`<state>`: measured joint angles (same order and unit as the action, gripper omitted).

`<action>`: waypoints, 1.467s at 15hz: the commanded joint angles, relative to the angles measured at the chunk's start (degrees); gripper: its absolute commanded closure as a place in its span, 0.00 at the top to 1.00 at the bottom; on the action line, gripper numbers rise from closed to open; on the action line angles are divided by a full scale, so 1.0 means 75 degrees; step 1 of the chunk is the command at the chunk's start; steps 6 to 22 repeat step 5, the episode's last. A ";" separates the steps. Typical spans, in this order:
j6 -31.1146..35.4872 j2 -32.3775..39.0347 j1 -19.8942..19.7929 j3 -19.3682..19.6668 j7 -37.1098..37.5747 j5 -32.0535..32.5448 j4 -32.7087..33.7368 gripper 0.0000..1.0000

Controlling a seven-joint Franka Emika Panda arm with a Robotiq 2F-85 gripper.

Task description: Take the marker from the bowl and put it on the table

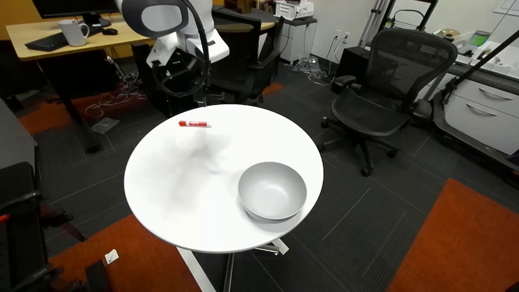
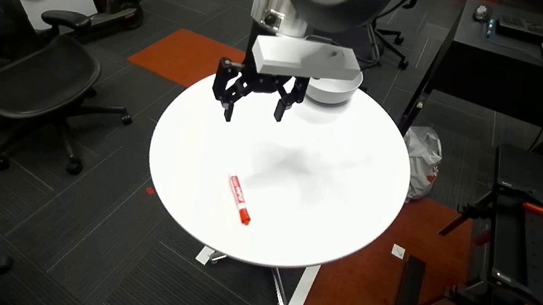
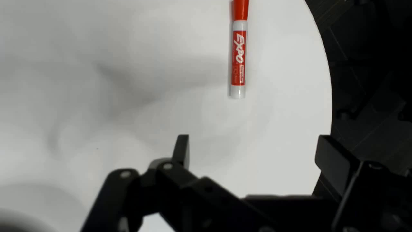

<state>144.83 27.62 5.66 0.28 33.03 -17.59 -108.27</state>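
The red marker with whitish parts (image 1: 195,124) lies flat on the round white table (image 1: 162,211), away from the bowl; it also shows in an exterior view (image 2: 239,197) and in the wrist view (image 3: 238,58). The grey bowl (image 1: 272,190) stands upright near the table's edge and looks empty; in an exterior view (image 2: 333,92) it is partly hidden behind the arm. My gripper (image 2: 254,112) is open with nothing between its fingers, above the table and apart from the marker. In the wrist view (image 3: 252,145) the fingers are wide apart, the marker beyond them.
A black mesh office chair (image 1: 389,81) stands beside the table. A wooden desk (image 1: 36,30) with a mug (image 1: 73,32) and a keyboard is behind the arm. A dark cart (image 2: 533,240) with orange-tipped clamps stands near the table. A blurred dark shape fills the wrist view's lower left corner.
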 commanded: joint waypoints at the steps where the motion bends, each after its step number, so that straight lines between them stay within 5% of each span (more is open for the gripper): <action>1: -0.0132 -0.0154 -0.0044 0.0016 -0.0036 0.0000 -0.0054 1.00; 22: -0.0295 -0.0414 -0.0111 0.0019 -0.0052 0.0000 -0.0199 1.00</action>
